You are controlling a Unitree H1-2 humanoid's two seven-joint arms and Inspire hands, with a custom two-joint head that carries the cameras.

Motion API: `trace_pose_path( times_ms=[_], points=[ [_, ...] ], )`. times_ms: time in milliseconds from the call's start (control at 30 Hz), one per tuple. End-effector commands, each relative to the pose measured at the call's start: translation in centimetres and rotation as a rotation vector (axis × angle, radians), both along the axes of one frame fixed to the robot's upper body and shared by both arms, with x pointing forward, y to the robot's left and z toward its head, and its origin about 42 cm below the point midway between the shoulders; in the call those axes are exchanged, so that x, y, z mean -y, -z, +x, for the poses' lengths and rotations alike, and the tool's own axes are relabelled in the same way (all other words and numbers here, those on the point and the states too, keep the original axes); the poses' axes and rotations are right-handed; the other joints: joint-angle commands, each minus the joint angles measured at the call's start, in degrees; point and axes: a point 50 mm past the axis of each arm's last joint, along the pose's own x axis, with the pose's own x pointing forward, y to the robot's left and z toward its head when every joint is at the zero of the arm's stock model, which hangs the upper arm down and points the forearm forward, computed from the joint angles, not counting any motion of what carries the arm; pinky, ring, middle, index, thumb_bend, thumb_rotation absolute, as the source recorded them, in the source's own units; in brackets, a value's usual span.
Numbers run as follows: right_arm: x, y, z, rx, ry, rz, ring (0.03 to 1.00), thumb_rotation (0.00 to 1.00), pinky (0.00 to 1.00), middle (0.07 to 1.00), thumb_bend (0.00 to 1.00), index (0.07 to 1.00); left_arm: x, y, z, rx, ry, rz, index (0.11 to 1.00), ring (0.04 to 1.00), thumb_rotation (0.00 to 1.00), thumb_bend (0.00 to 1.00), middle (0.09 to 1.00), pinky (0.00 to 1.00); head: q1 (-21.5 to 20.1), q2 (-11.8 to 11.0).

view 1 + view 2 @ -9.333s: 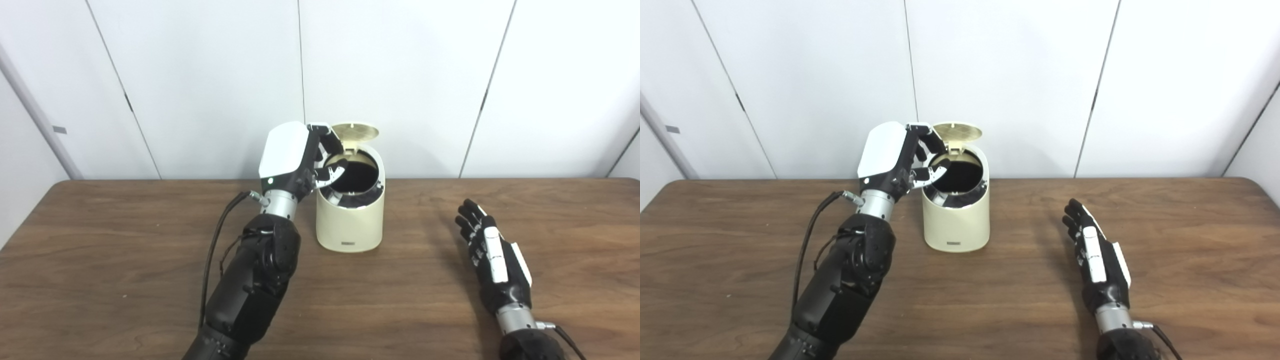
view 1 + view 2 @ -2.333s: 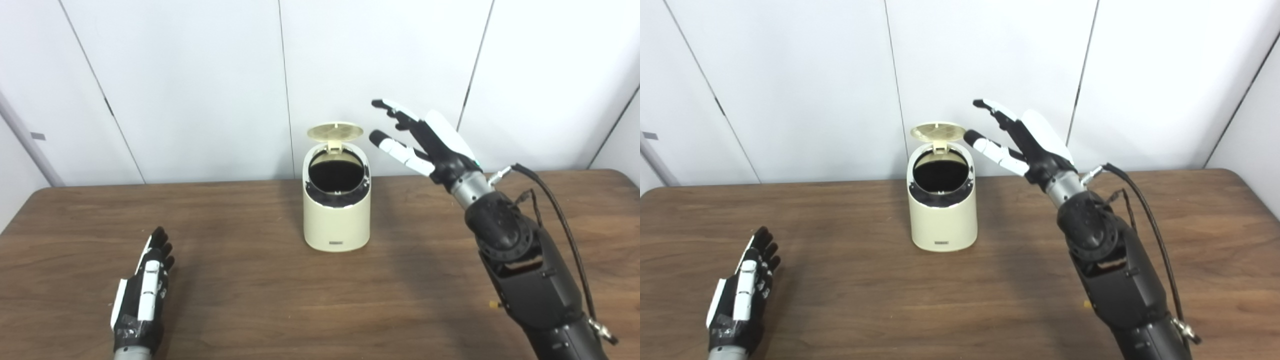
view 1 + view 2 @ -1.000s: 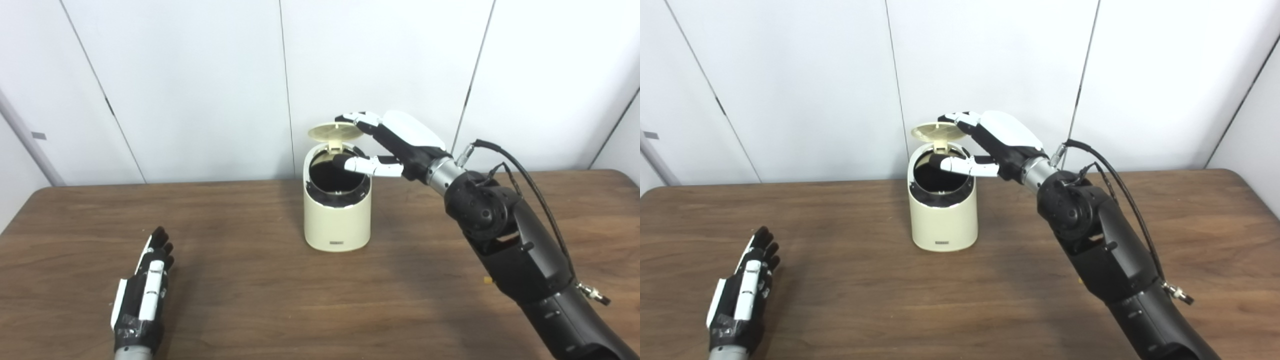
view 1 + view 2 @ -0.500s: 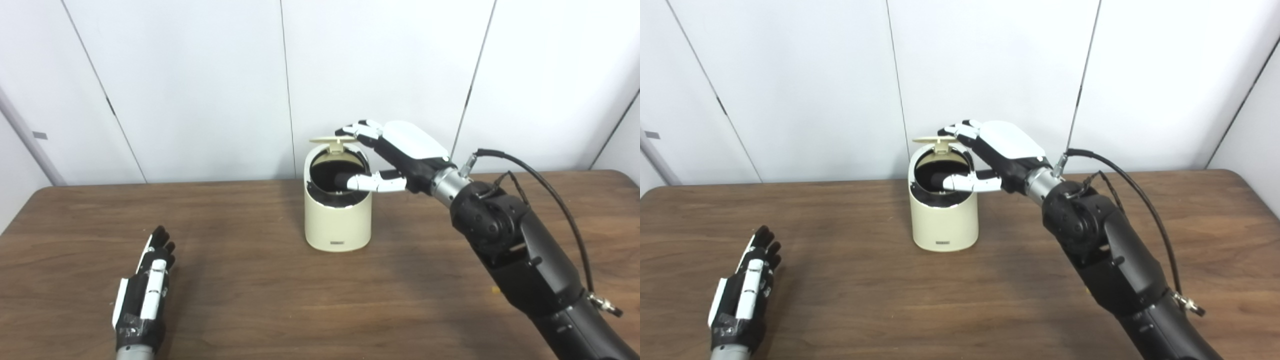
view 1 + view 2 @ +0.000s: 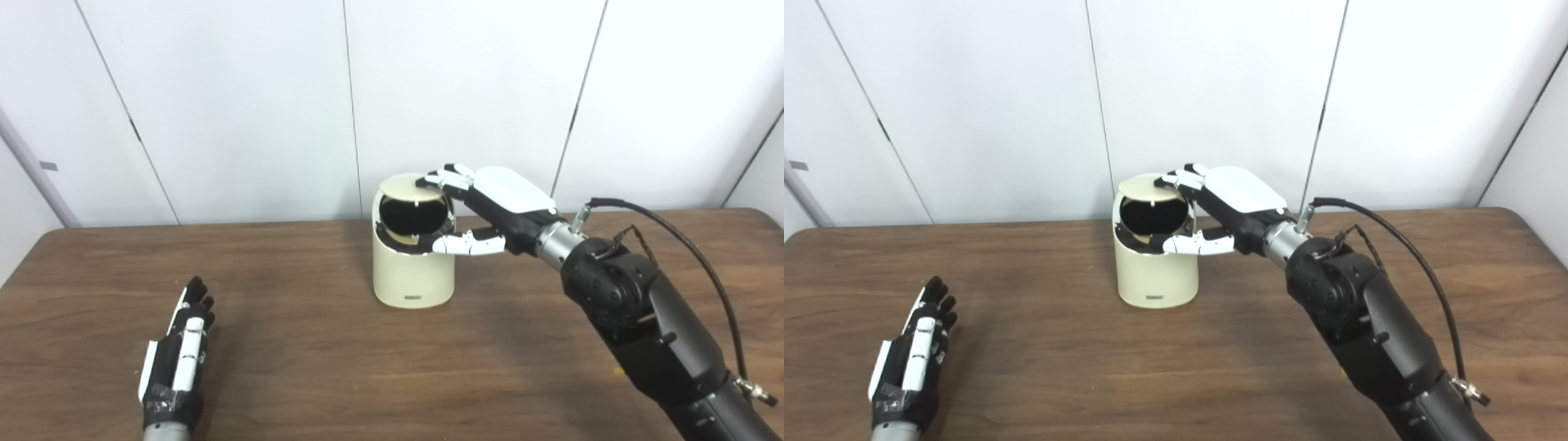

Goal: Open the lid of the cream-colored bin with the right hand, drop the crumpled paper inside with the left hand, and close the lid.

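The cream-colored bin stands at the middle back of the table. Its round lid is tilted forward, about halfway down over the dark opening. My right hand reaches in from the right with fingers resting on the lid's top and the thumb against the bin's rim; it grips nothing. My left hand is held open above the table at the front left, far from the bin. No crumpled paper shows anywhere; the bin's inside is dark.
The brown wooden table spreads wide around the bin. White wall panels stand right behind the table's back edge. A black cable loops off my right forearm.
My right hand has come in from the right to the bin, pushing the lid from upright to half lowered. The left hand left the bin's mouth long before and stays still.
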Motion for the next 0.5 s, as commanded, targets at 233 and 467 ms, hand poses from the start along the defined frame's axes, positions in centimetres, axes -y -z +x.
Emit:
trace_pose_path(
  times_ms=[233,467],
  points=[
    [0.1,-0.8,-0.6,0.064,-0.026,-0.024,1.000,0.86,0.91,0.950,0.53,0.878,0.9,0.8,-0.4,-0.023,0.002,-0.028,0.994,0.983,0.78,0.48,0.992,1.00,0.01,0.45],
    [-0.1,0.4,-1.5,0.043,-0.041,-0.054,1.000,0.89,0.93,0.951,0.55,0.876,0.8,0.7,-0.3,-0.021,0.006,-0.032,0.998,0.988,0.79,0.49,0.996,1.00,-0.12,1.03]
  ],
)
